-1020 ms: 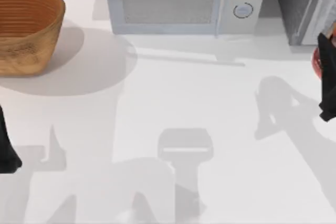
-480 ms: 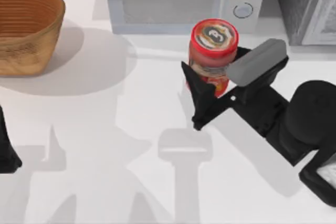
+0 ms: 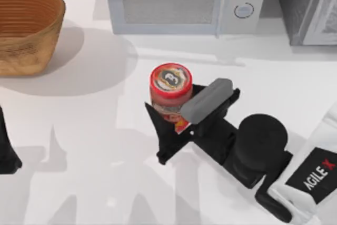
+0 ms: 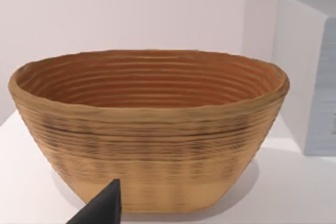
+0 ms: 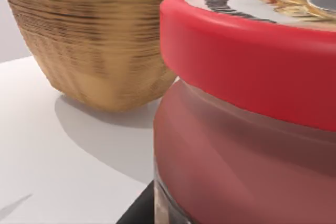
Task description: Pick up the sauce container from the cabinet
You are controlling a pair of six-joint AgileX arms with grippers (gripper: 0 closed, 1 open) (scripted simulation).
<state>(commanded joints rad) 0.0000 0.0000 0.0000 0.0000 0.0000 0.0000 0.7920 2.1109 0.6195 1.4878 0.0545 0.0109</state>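
At the far left edge of the top view the left gripper (image 3: 6, 154) sits parked low beside the table (image 3: 79, 130); whether its fingers are apart or together I cannot tell. Behind it, at the back left, stands the basket (image 3: 26, 30), with the microwave (image 3: 179, 1) along the back centre. Near the table's middle, the sauce container (image 3: 170, 94) stands upright, red lid facing up, its long axis vertical, clamped between the fingers of the right gripper (image 3: 176, 114), which reaches in from the lower right. The jar is well away from the cabinet (image 3: 308, 3) at the back right corner, so I judge the pick-up itself done. The relation that matters next is that the basket lies to the left and back of the held jar, straight ahead of it in the right wrist view, and the right arm is plainly the nearer one, already holding it.
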